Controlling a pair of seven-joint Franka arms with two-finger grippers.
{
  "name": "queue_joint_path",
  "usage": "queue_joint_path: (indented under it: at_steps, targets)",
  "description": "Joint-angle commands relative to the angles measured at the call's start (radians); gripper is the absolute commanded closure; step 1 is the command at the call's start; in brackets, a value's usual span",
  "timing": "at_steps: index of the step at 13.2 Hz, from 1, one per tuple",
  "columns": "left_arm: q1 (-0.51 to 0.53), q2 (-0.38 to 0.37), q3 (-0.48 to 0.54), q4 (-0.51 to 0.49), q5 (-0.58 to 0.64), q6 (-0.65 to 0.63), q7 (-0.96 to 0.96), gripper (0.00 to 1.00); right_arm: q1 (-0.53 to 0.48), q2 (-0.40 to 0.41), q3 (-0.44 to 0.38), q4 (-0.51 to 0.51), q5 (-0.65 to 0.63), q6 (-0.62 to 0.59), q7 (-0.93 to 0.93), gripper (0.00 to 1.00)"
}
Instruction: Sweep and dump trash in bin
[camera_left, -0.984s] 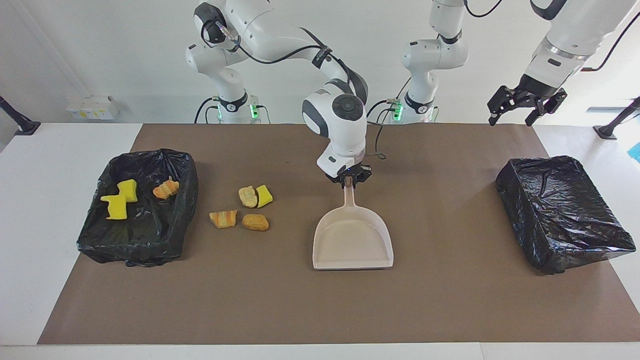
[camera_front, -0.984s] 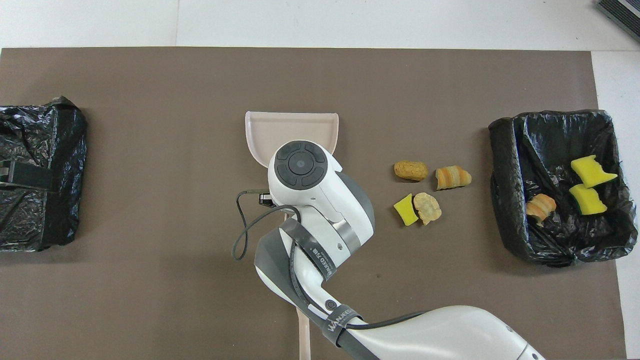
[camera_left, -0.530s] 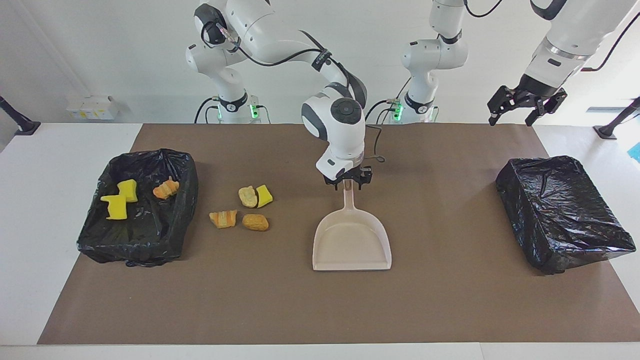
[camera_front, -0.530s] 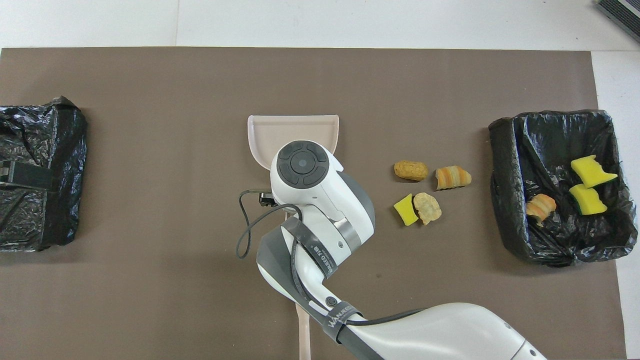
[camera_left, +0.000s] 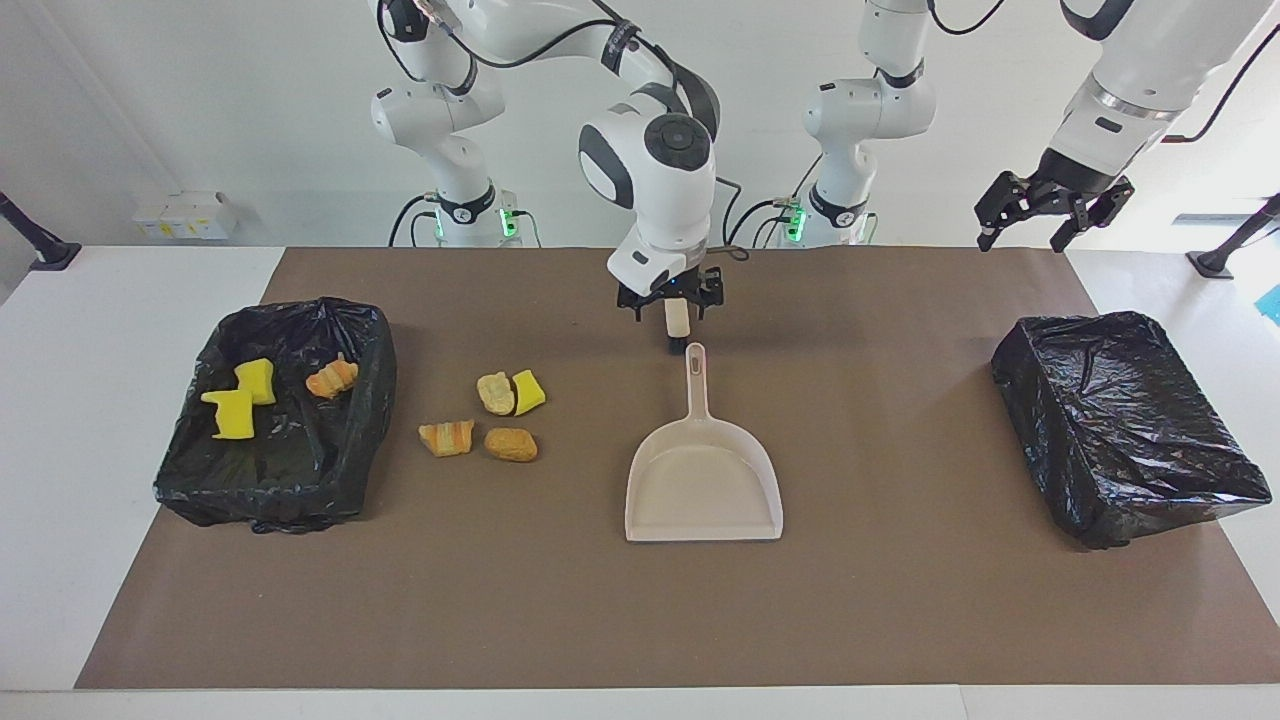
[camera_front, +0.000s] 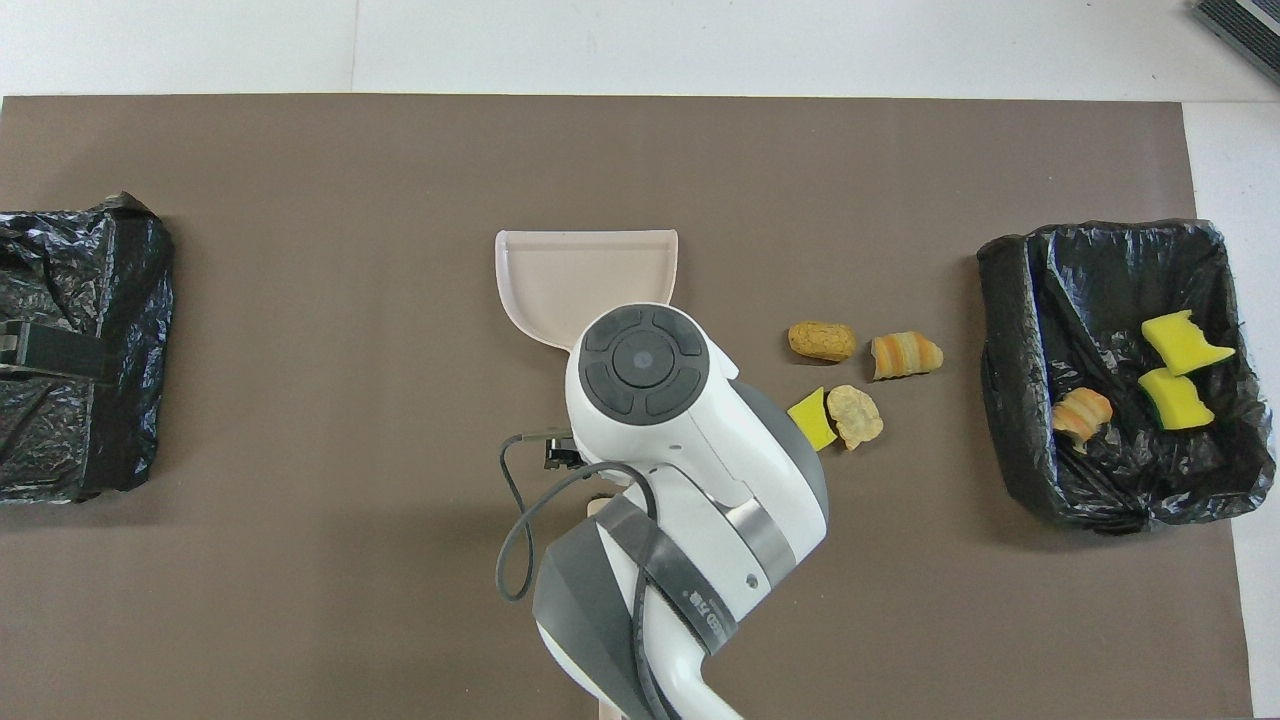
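Lying flat, dustpan (camera_left: 703, 478) sits apart from 4 scraps (camera_left: 484, 418).

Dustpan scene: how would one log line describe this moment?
dustpan: flat on mat, released | right gripper: open above handle | scraps: four loose | bin: three inside

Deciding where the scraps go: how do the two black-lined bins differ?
The bin at the right arm's end sits open side up and holds two yellow sponge chunks and an orange lump. The bin at the left arm's end shows no scraps, only wrinkled plastic on top. Both are black-lined and rest on the brown mat.
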Motion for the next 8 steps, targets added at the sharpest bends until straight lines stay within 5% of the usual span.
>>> queue_joint_path:
  at_steps: [1,4,8]
  targets:
    - [-0.012,0.001,0.009,0.013,0.014,-0.013,-0.009,0.00,0.041,-0.119,0.002,-0.190,0.090,0.066,-0.014,0.00]
    - [-0.012,0.001,0.009,0.013,0.014,-0.013,-0.009,0.00,0.118,-0.213,0.002,-0.426,0.150,0.250,-0.008,0.00]
    - [-0.012,-0.001,0.007,0.013,0.014,-0.013,-0.009,0.00,0.236,-0.196,0.001,-0.557,0.151,0.422,0.096,0.00]
